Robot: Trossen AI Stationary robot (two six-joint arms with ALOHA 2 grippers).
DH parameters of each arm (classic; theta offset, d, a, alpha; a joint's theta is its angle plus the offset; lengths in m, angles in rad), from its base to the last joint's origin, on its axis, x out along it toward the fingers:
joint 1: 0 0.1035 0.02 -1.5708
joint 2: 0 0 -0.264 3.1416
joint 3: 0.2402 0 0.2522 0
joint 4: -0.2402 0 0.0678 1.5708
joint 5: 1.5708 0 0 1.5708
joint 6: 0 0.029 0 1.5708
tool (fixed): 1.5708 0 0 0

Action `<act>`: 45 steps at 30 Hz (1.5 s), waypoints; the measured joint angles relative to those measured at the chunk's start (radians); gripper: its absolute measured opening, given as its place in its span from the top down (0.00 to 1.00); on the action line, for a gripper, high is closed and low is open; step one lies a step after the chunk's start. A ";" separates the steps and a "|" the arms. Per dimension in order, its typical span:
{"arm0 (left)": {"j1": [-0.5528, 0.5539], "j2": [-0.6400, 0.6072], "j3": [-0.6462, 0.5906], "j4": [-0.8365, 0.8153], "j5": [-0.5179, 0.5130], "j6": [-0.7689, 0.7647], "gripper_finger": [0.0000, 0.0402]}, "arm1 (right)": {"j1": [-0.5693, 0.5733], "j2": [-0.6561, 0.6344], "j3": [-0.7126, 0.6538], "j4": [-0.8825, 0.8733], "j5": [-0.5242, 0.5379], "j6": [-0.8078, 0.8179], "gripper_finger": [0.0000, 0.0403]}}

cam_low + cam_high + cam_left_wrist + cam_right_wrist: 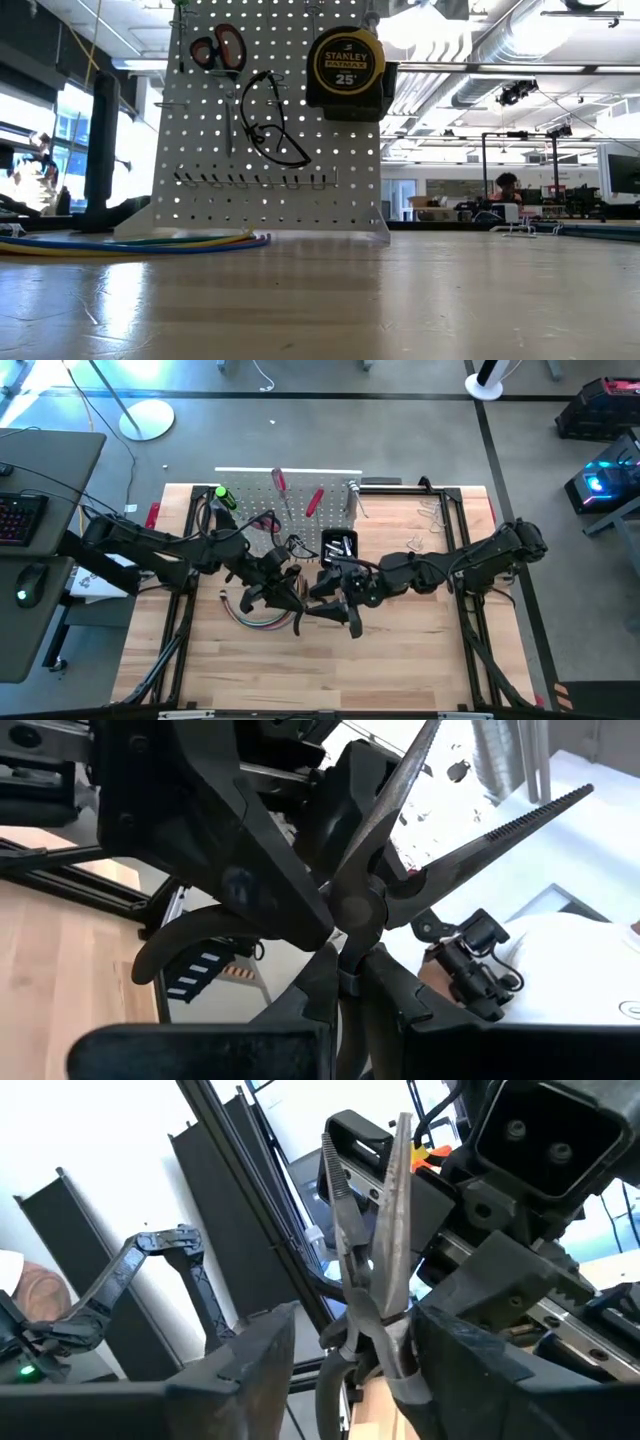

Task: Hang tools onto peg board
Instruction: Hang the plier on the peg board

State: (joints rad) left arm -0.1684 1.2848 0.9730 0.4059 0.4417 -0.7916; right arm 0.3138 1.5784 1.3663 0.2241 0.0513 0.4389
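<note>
My left gripper is clamped on the pliers; my right gripper sits just beside, fingers apart. The peg board lies ahead of both. In my left wrist view the pliers point away from me, nose spread. In my right wrist view they stand between my fingers.

Pliers – dull serrated metal; table – smooth pale wood.

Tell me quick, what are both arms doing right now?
Left gripper shut on pliers. Right gripper open around the same pliers, mid-table. Peg board not reached yet. Cables lying below.
</note>
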 joint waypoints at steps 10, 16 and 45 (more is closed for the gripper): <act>-0.001 0.000 0.000 -0.012 0.000 0.008 0.96 | -0.002 0.000 0.000 -0.006 0.009 -0.060 0.76; -0.002 -0.002 0.000 -0.012 0.011 0.012 0.96 | 0.000 0.000 0.000 -0.001 -0.003 -0.099 0.96; 0.056 -0.383 -0.030 -0.632 -0.403 0.194 0.58 | 0.037 -0.111 0.000 -0.062 0.300 -0.151 0.96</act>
State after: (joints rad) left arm -0.1122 0.9018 0.9426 -0.2259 0.0384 -0.5976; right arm 0.3511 1.4678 1.3663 0.1624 0.3518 0.2883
